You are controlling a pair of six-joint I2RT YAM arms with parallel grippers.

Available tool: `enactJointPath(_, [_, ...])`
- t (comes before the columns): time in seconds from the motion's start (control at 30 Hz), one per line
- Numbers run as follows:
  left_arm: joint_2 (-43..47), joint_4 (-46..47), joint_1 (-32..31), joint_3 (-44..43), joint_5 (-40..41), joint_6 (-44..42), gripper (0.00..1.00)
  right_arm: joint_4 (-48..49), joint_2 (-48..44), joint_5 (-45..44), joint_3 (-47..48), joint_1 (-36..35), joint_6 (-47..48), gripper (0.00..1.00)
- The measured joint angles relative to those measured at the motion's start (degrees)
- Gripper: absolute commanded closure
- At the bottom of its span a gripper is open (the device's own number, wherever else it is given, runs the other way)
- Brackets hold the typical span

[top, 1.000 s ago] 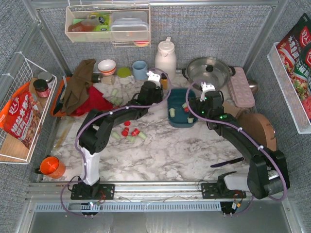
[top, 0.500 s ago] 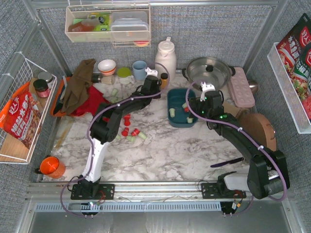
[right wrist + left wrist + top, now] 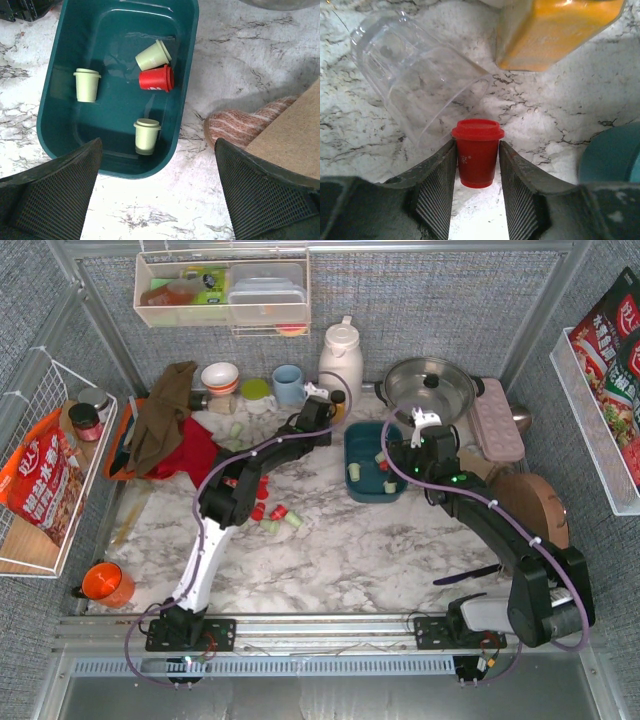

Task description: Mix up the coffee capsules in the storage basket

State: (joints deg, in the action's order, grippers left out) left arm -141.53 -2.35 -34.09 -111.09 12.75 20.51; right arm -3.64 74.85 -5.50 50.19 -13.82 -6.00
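The coffee capsules (image 3: 278, 511) look like light, stiff little plastic pods with smooth, rather slippery walls. Each should lift with a gentle pinch and seems likelier to squirt out or topple than to break. The best hold is probably across the tapered body just under the flared rim, which gives the pads a lip to catch. That is how the left claw (image 3: 476, 146) has its red capsule (image 3: 477, 155). The ribbed pads (image 3: 437, 190) sit snug on both sides of the body, rim uppermost, at the back of the counter (image 3: 580, 95). There it is between a clear glass (image 3: 415, 85) lying on its side and an orange-filled bottle (image 3: 555, 30). Whether the pod is lifted or rests on the marble cannot be told. The right claw (image 3: 157, 147) hangs spread wide and empty above the storage basket (image 3: 192, 35), a dark teal bin with rounded corners and solid walls, just right of the left claw. Inside lie three pale mint-green capsules and one bright red one, apparently well short of the full lot. More red and green pods lie scattered on the counter left of the basket. Each is a small tapered cup with a wider flat cap.
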Motion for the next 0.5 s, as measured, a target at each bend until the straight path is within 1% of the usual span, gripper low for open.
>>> enactJointPath(0.07, [-0.31,-0.55,0.00,-0.09,-0.72,-0.04,0.58,-0.04,0.13,0.02,0.02,0.00,0.00,0.01])
enactJointPath(0.17, [-0.42,-0.55,0.00,-0.13,-0.85,-0.13,0.70,-0.13,0.20,0.02,0.02,0.00,0.00,0.01])
enactJointPath(0.23, [-0.39,-0.48,0.00,0.00,-0.98,-0.15,0.73,-0.28,0.20,0.02,0.02,0.00,0.00,0.01])
enactJointPath(0.3, [0.66,0.37,0.00,1.57,-2.36,-0.61,0.73,-0.35,0.20,0.02,0.02,0.00,0.00,0.01])
enactJointPath(0.37, [3.41,1.81,-0.02,5.88,-4.17,-1.27,0.73,-0.37,0.20,0.02,0.02,0.00,0.09,0.01])
enactJointPath(0.5, [13.92,10.40,-1.07,20.44,-10.10,-4.66,0.72,-0.37,0.20,0.04,0.07,0.02,0.17,0.01])
